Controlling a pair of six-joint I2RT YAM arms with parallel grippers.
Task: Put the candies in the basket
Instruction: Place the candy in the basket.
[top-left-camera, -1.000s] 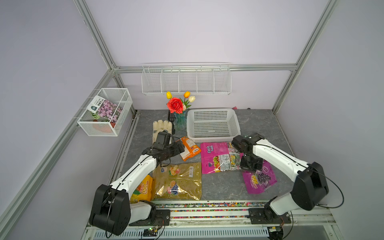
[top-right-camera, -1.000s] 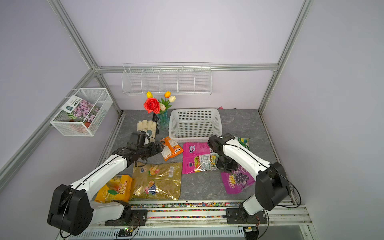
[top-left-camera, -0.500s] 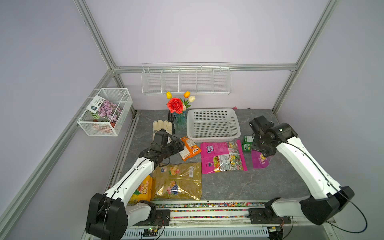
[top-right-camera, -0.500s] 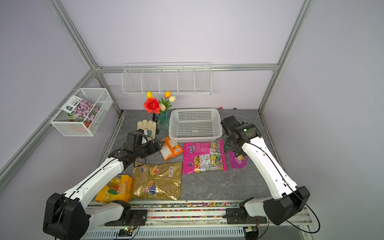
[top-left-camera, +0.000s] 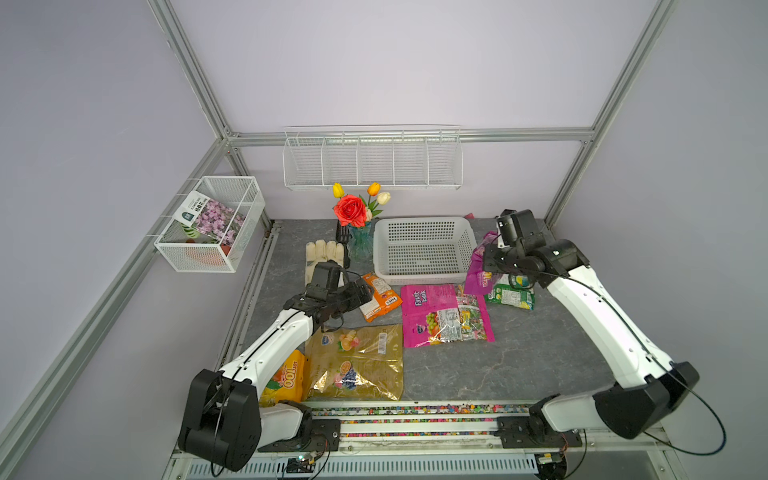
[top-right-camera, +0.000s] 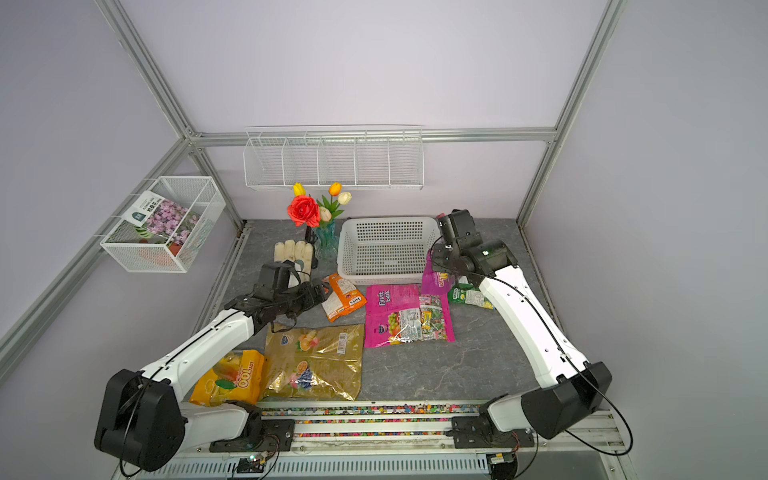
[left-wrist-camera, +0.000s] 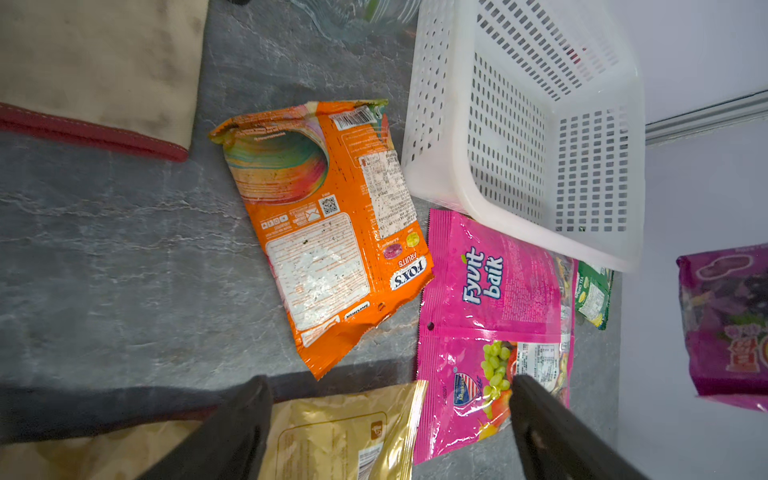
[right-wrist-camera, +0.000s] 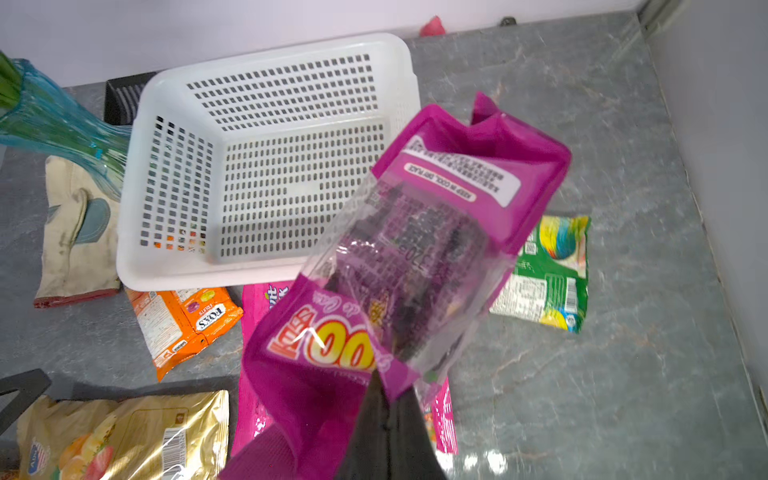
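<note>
Purple bag (right-wrist-camera: 415, 232) is up off the counter (top-left-camera: 519, 361), pinched at one edge by the right gripper (right-wrist-camera: 388, 399), at the right side of the basket (top-left-camera: 424, 221) (can't tell if it's past the rim). Orange bag (top-left-camera: 380, 297), magenta bag (top-left-camera: 444, 316) and green bag (top-left-camera: 509, 297) lie flat in front of the basket. Gold bag (top-left-camera: 357, 361) and yellow bag (top-left-camera: 284, 376) lie nearer the arm bases. Left gripper (left-wrist-camera: 386, 395) is spread wide, holding nothing, just beside the orange bag.

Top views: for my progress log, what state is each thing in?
basket, empty
purple bag, held aloft
right end effector, shut on purple bag
left end effector, open, empty
orange bag, on table
magenta bag, on table
gold bag, on table
green bag, on table
yellow-orange bag, on table
</note>
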